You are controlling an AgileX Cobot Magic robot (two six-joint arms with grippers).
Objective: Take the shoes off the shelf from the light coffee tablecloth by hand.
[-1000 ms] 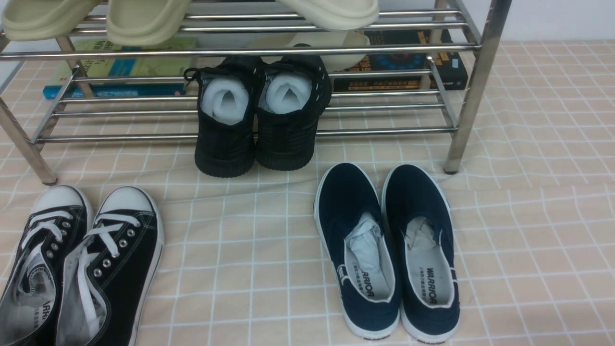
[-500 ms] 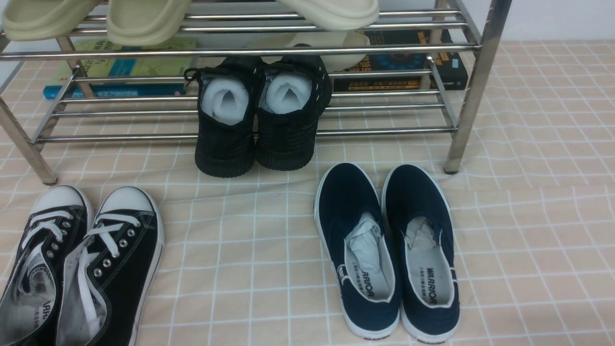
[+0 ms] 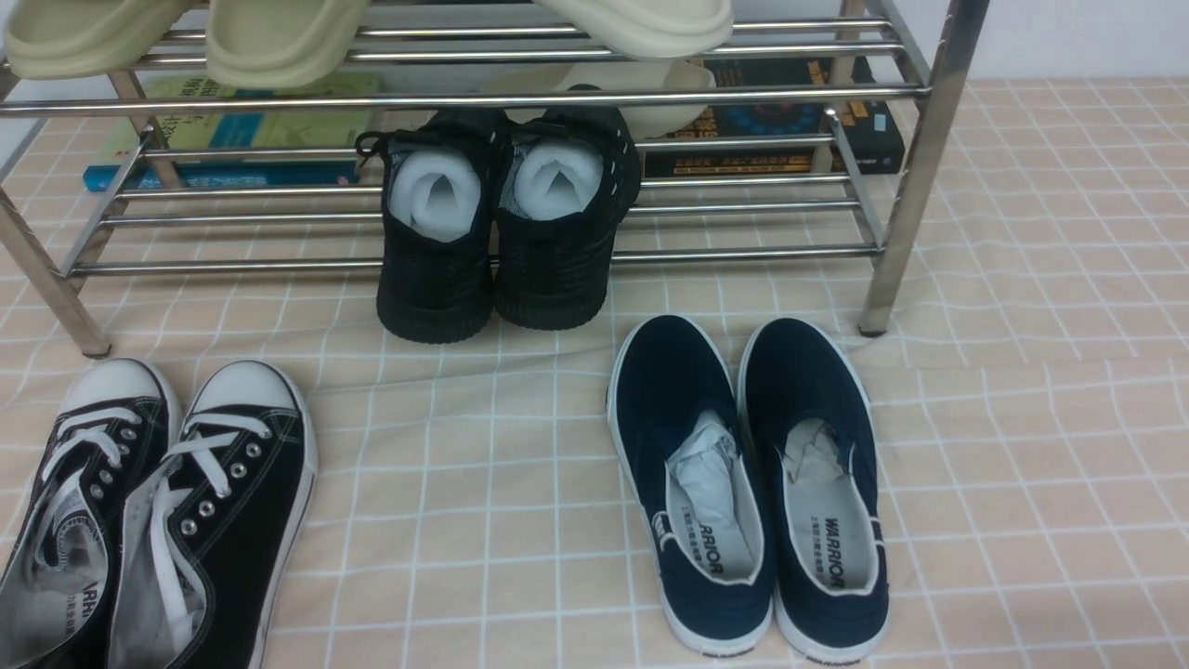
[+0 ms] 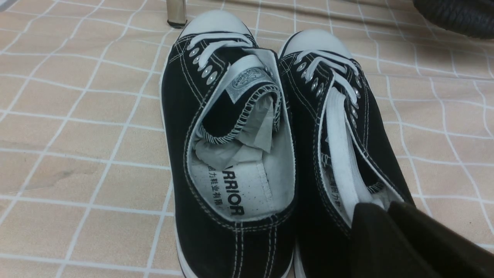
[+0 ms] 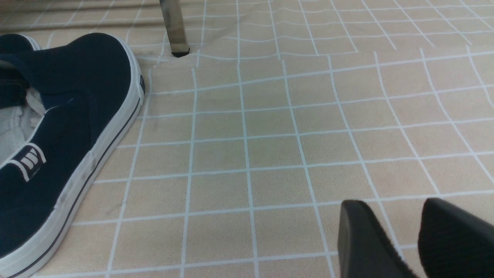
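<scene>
The shoes [image 3: 158,502], black canvas sneakers with white laces and toe caps, lie side by side on the light coffee tablecloth [image 3: 483,483] at the front left, in front of the shelf [image 3: 464,98]. In the left wrist view the shoes [image 4: 231,135] fill the picture. My left gripper [image 4: 386,204] sits at the heel of one of them, jaws nearly together just above it. My right gripper [image 5: 393,204] hangs open just above bare cloth with nothing between its fingers. Neither gripper shows in the front view.
Black knit shoes [image 3: 502,223] stuffed with white paper lean on the shelf's lower bars. Navy slip-ons [image 3: 743,483] lie on the cloth at the centre right, beside the shelf leg [image 3: 892,232]. Cream slippers [image 3: 279,37] sit on top, and books [image 3: 223,139] lie behind.
</scene>
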